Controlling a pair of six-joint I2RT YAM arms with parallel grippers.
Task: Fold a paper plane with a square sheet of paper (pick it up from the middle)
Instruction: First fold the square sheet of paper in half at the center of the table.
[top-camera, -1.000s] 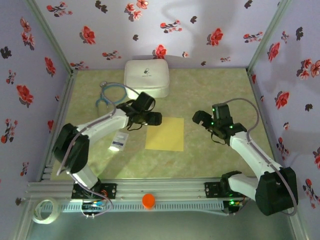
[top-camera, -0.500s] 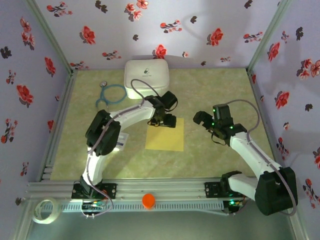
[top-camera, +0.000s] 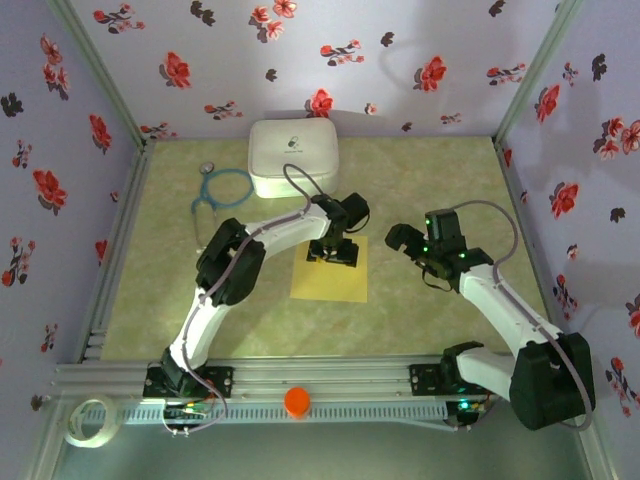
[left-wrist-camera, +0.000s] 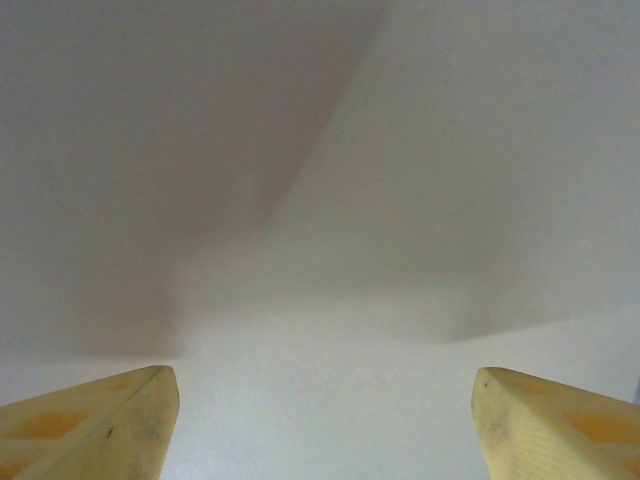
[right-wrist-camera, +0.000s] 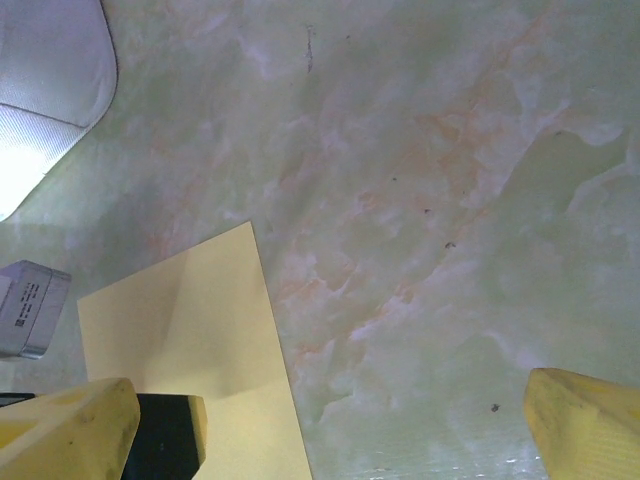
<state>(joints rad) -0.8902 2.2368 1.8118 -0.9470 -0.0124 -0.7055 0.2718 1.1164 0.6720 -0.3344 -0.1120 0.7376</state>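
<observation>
- Green marbled mat as table top, boxed by lilac walls w/ red & black flower print at back, L and R.
- L arm: reaches from near-L base diagonally to table centre, elbow raised approx. midway.
- R arm: bends up from near-R base, wrist turned toward centre.
- White rounded case: flat on mat at far edge, centre-L. Same case as a corner at top-L of R wrist view.
- Square sheet of paper: plain yellow, unfolded, flat on mat at approx. table centre, nearer than case and apart from it. Same sheet at bottom-L of R wrist view, w/ a shadow across it.
- Blue stethoscope: coiled on mat just L of case.
- L gripper: over far part of sheet, pointing down. In L wrist view, L gripper w/ yellow fingers spread wide, pinching nothing; pale blurred surface close in front. Touching paper or not: cannot tell.
- R gripper: hangs over bare mat just R of sheet. In R wrist view, R gripper spread fully, nothing between fingers.
- Tape roll: at near-L corner, off mat.
- Orange cap: on near rail between arm bases.
</observation>
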